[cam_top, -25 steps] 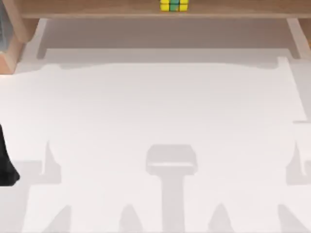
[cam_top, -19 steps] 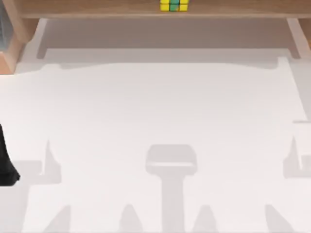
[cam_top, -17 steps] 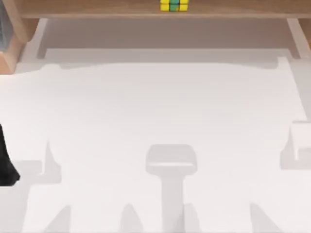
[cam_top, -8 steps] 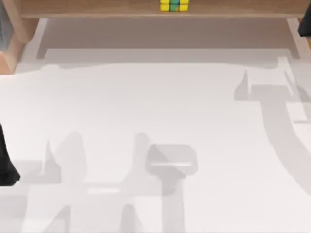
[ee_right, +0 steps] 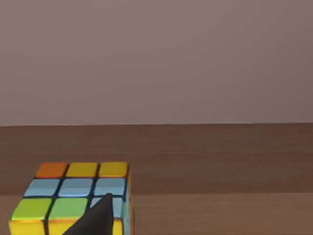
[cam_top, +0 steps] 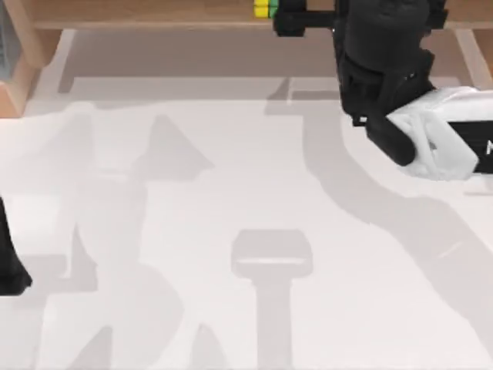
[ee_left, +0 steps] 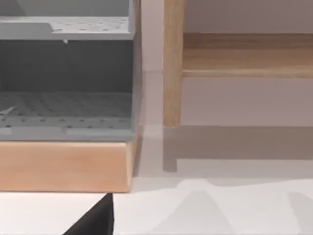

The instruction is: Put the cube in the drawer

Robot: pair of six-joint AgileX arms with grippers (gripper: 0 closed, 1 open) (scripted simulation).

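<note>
Right claw (cam_top: pixel 286 21) — beside cube (cam_top: pixel 263 8)

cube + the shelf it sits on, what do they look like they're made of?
Cube: looks like glossy plastic, with bright coloured squares split by dark lines and a sheen on the faces. Shelf: looks like matte wood, brown with faint streaks like grain; it could equally be a laminate. The right gripper is at the cube.

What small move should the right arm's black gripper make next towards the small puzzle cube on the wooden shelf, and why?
Probably a small sideways shift towards the top view's left, then close. The right gripper hangs at the wooden shelf beside the small puzzle cube, partly covering it, and a fingertip sits off to one side of the cube. The left gripper is parked at the table's left edge.
</note>
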